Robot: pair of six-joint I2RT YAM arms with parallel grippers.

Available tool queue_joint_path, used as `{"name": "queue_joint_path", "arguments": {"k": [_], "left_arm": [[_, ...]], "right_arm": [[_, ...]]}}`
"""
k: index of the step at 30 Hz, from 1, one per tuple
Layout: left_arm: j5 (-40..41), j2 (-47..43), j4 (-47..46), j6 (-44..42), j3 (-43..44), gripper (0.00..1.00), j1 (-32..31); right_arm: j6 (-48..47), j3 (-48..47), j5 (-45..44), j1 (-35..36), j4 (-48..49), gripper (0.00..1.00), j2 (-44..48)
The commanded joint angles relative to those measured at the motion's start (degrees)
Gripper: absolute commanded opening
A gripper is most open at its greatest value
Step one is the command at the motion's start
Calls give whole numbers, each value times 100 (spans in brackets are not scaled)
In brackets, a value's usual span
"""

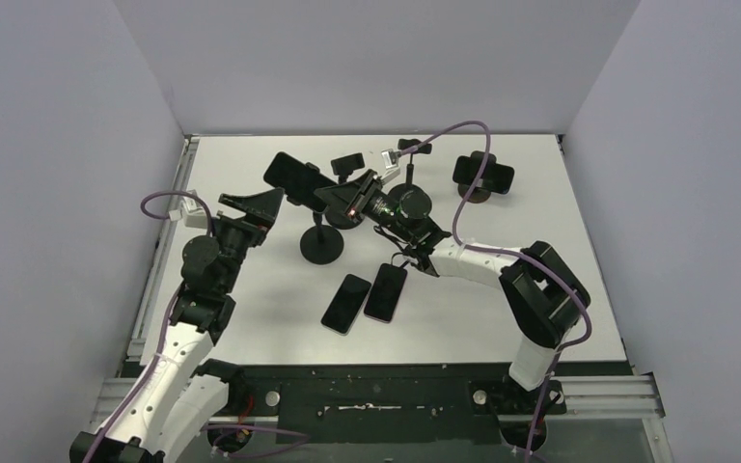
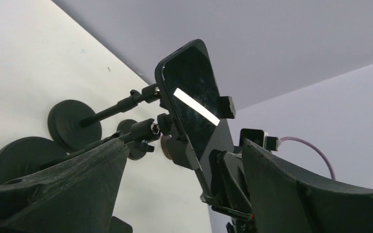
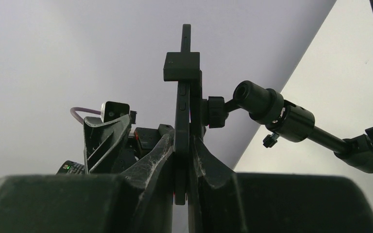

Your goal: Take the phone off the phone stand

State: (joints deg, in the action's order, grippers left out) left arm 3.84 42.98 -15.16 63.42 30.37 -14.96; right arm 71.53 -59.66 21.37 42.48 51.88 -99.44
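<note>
The glossy black slab phone (image 1: 294,176) sits clamped on the stand (image 1: 322,246), its long axis slanting upper-left to lower-right above the table (image 1: 560,289). The right claw (image 3: 183,145) pinches its thin edge. The left claw (image 2: 184,144) is spread just short of it.

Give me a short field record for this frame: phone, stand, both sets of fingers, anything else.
phone: clamped in stand, tilted, not yet out
stand: round base on table
right fingers: shut on the phone's edge
left fingers: open, phone ahead of them
loose phones: two, flat on table, side by side
second stand: far right, holds another phone
</note>
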Motion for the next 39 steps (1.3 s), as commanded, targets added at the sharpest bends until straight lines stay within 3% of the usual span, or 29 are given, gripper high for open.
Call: {"name": "queue_joint_path", "arguments": {"k": [1, 6, 15, 24, 26, 27, 29, 31, 33, 36, 39], "left_arm": [[-532, 327, -1402, 196, -3, 86, 182], [-644, 633, -1915, 342, -84, 83, 362], [-1094, 1324, -2811, 724, -42, 64, 677], [-1420, 1704, -3021, 716, 273, 29, 821], [-1457, 1727, -3003, 696, 316, 17, 833], [-1469, 1725, -2945, 656, 369, 9, 830], [-1511, 1728, -2497, 500, 559, 0, 828], [-1517, 1727, -2128, 366, 724, 0, 838], [-1549, 1722, -2002, 291, 810, 0, 837], [-1606, 1751, -1946, 291, 836, 0, 847], [-1627, 1768, -1904, 310, 801, 0, 877]], "right_arm": [[326, 36, -178, 59, 1171, 0, -47], [388, 34, -129, 87, 1308, 0, -188], [447, -99, 80, 209, 1393, 0, -497], [416, -254, 317, 262, 1208, 0, -637], [306, -355, 435, 263, 910, 0, -605], [235, -380, 496, 263, 740, 2, -580], [62, -476, 594, 238, 301, 21, -482], [-141, -483, 612, 218, -176, 46, -323], [-333, -418, 547, 173, -555, 62, -120], [-479, -283, 469, 64, -962, 73, 236], [-646, -210, 442, -22, -1288, 76, 512]]}}
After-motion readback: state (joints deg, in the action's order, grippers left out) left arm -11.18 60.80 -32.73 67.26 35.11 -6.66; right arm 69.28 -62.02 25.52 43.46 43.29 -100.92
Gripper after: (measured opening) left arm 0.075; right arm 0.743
